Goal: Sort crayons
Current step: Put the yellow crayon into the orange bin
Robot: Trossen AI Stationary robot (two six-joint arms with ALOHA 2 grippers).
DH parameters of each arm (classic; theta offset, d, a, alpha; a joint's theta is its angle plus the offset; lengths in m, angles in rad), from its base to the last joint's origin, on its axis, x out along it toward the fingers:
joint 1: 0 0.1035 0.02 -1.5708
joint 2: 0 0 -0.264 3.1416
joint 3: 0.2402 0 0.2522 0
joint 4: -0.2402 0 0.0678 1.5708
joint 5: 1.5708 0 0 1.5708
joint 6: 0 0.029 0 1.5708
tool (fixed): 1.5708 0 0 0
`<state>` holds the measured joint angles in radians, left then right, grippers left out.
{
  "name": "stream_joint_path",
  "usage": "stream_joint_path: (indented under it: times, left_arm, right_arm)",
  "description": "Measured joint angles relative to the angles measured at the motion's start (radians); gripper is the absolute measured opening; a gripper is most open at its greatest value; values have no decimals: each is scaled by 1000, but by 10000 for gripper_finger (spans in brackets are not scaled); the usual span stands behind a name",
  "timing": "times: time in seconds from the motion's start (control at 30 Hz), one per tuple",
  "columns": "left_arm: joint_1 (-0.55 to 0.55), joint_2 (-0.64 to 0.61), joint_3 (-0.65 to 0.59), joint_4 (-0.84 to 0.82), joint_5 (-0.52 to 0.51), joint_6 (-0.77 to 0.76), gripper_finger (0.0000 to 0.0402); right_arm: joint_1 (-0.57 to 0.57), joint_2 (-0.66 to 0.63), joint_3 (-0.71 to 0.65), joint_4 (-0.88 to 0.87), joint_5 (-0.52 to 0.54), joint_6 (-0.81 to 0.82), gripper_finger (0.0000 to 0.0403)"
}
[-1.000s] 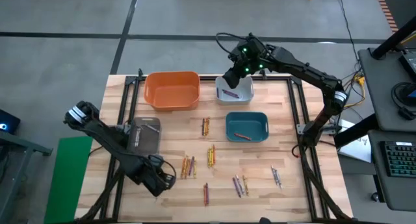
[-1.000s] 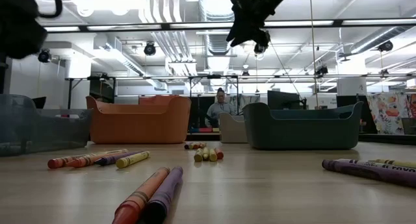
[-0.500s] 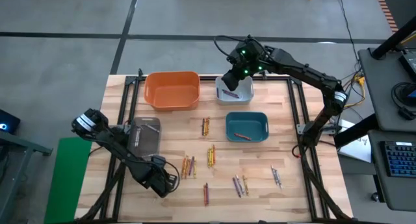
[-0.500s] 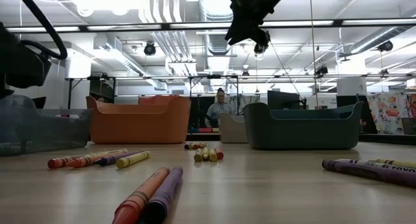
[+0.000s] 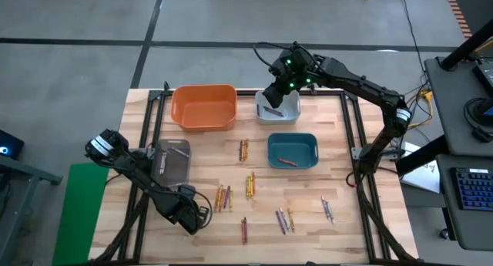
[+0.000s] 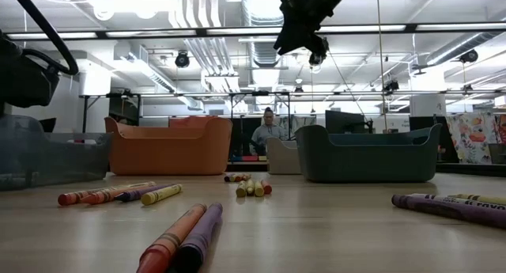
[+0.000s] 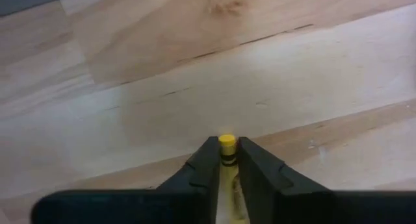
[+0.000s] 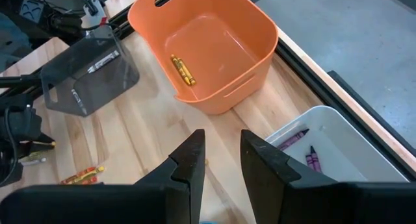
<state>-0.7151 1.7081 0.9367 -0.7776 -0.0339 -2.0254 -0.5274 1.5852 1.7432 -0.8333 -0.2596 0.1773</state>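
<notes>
Your left gripper (image 7: 227, 160) is down low at the table, fingers clamped on a yellow crayon (image 7: 226, 145) poking out between them. Your right gripper (image 8: 223, 158) hangs over the white bin (image 8: 325, 149), fingers apart, nothing between them.

Crayons (image 5: 249, 183) lying loose on the wood
Small clusters flat at mid-table; one yellow crayon (image 7: 226, 160) pinched between dark fingers; others in bins.

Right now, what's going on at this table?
A two-armed robot is sorting crayons into bins. The left gripper, near the table's front-left edge, is shut on a yellow crayon. The right gripper hangs open and empty above the white bin, which holds purple crayons. The orange bin has yellow ones, the teal bin a red one. Many crayons still lie loose on the table.
</notes>
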Motion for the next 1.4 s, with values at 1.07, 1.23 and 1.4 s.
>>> stream_joint_path:
  times: [1.07, 1.23, 1.4]
  left_arm:
    - [636, -547, 481, -438, -547, 975, 0]
    - [1119, -543, 461, -180, -222, 1398, 0]
    - [1471, -416, 442, -75, 89, 1620, 0]
  right_arm:
    - [-169, 4, 0, 229, 226, -328, 70]
    - [-342, 30, 0, 387, 158, -368, 70]
    - [-482, 73, 0, 473, 29, -296, 70]
